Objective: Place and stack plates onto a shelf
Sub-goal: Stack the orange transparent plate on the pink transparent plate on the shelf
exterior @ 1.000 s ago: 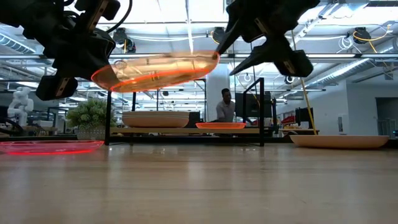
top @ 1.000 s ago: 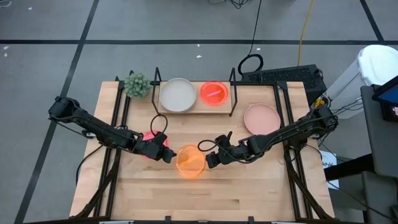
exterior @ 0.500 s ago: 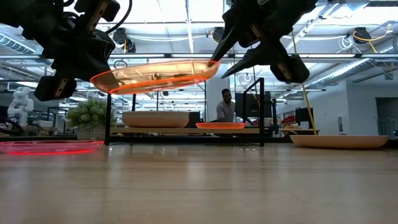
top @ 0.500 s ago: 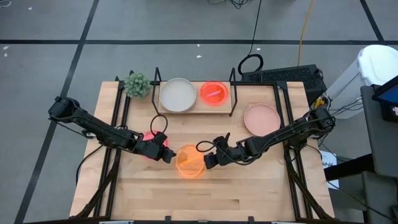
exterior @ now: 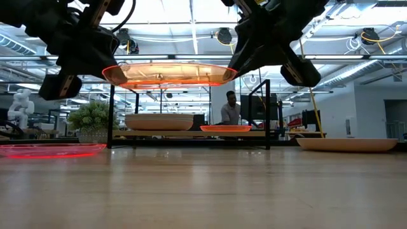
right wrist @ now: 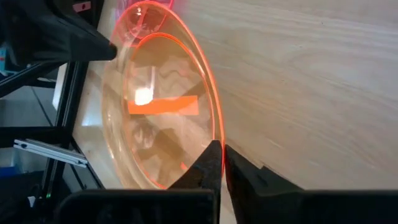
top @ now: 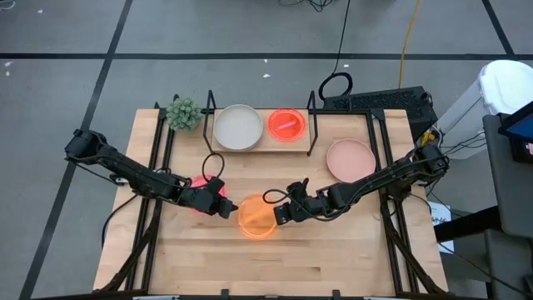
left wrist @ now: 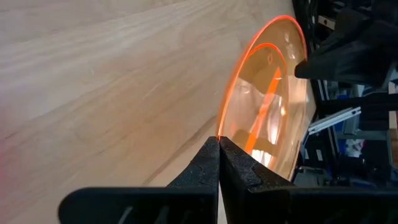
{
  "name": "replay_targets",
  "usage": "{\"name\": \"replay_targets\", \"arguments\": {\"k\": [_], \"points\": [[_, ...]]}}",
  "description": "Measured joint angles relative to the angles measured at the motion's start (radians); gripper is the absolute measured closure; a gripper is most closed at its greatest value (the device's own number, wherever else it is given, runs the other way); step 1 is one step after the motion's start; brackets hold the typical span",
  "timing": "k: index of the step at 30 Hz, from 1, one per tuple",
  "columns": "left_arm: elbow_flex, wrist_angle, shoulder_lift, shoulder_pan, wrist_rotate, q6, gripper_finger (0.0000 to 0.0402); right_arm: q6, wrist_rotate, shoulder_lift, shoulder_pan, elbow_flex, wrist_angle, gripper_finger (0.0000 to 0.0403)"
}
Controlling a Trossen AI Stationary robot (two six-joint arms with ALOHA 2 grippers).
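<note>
You see the translucent orange plate (top: pixel 256 218), round and glossy, held level above the middle of the wooden table (top: pixel 333 267). The left gripper (top: pixel 228 208) pinches its thin rim on one side, the right gripper (top: pixel 280 215) on the opposite side.

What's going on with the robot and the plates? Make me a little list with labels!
held plate: orange plate, in the air above the table, level
left pincer: shut on the orange plate's rim
right pincer: shut on the opposite rim
shelf: holds a cream plate and a red-orange plate, side by side
on the table: neon pink plate under the left arm, pale pink plate right of the shelf
also there: small plant by the shelf
</note>
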Motion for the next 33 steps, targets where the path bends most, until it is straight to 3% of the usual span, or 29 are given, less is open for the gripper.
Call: {"name": "replay_targets", "arguments": {"k": [4,6,14,18,27,33], "points": [[-0.001,0.026,0.000,-0.004,0.002,0.036,0.0394,0.006,-0.002,0.000,0.000,0.000,-0.008,0.0402],[-0.001,0.049,0.000,-0.005,0.003,0.050,0.0370,0.012,-0.003,0.000,0.000,0.000,-0.011,0.0402],[-0.001,0.065,-0.013,-0.004,0.008,0.019,0.0181,0.082,-0.006,-0.005,0.012,0.000,-0.006,0.0403],[-0.001,0.079,-0.096,-0.004,0.003,0.023,0.0118,0.189,0.023,-0.029,0.079,0.000,-0.009,0.0403],[-0.001,-0.056,-0.303,0.024,-0.062,0.134,0.0099,0.340,0.164,-0.029,0.152,-0.014,-0.027,0.0403],[-0.001,-0.107,-0.403,0.054,-0.063,0.268,0.0099,0.403,0.406,-0.028,0.155,-0.058,0.115,0.0403]]}}
